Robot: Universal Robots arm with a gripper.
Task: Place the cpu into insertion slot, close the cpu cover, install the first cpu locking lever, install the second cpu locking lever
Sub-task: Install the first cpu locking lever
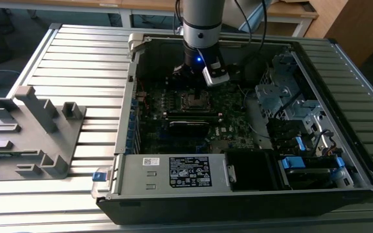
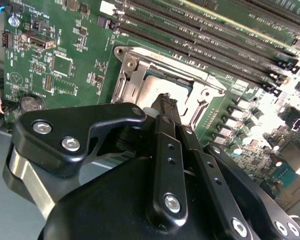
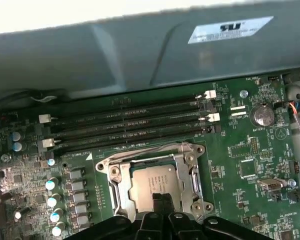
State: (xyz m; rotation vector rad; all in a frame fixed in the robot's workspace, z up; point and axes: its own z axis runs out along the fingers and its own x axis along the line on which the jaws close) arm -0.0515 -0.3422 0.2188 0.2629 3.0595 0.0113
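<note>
A single robot arm [image 1: 203,29] reaches down into an open desktop computer case [image 1: 238,194] lying on a slatted metal table [image 1: 76,58], its gripper [image 3: 161,199] poised directly over the processor socket. In the first wrist view the cpu [image 3: 152,182], one small flat square chip with a dull silver-grey face, lies seated inside the insertion slot [image 3: 115,175], whose thin silvery rim frames it on all sides. The two black fingertips [image 3: 166,200] are drawn together to a narrow point right at the chip's edge at 6 o'clock; they grip nothing that can be seen, and whether they touch the chip cannot be told. The second wrist view shows the same pair of fingers [image 2: 167,107] pressed close above the socket. The cpu cover [image 3: 140,152], a thin silvery frame, appears to lie flat over the socket, around the chip. Four long black memory slots run side by side across the green motherboard [image 3: 250,150], and one round coin battery [image 3: 263,116] sits at about 2 o'clock from the socket. In the exterior view, one white-labelled grey power-supply box [image 1: 173,172] lies at 6 o'clock from the socket, and a grey plastic fixture [image 1: 27,136] stands on the table well apart, at 9 o'clock from the case.
</note>
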